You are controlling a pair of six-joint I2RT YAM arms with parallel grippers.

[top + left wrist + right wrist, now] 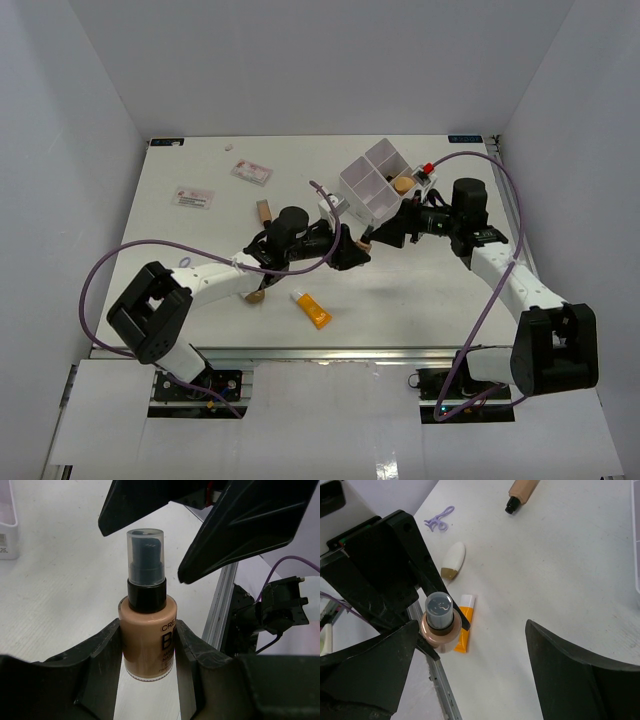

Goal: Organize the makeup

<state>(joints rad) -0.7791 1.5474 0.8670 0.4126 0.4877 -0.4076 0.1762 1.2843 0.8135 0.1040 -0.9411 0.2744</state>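
A beige bottle [147, 645] with a dark pump under a clear cap stands upright between my left gripper's [147, 625] fingers, which are shut on its body above the table. From above, its cap [439, 611] shows just inside the right gripper's left finger [365, 675]. My right gripper [472, 625] is open wide around the bottle's top, and its fingers [245, 525] hang over the cap. The two grippers [362, 243] meet in front of the white box. An orange tube [463, 630] with a white cap lies flat below. A white oval item with a gold-brown end lies beyond it.
The white divided box [375, 185] sits at the back right with a tan sponge [403, 184] in one cell. A tan tube with a dark tip [265, 212] lies left of centre. Two flat cards [250, 170] lie at the back left. The table's metal front rail [437, 690] runs close by.
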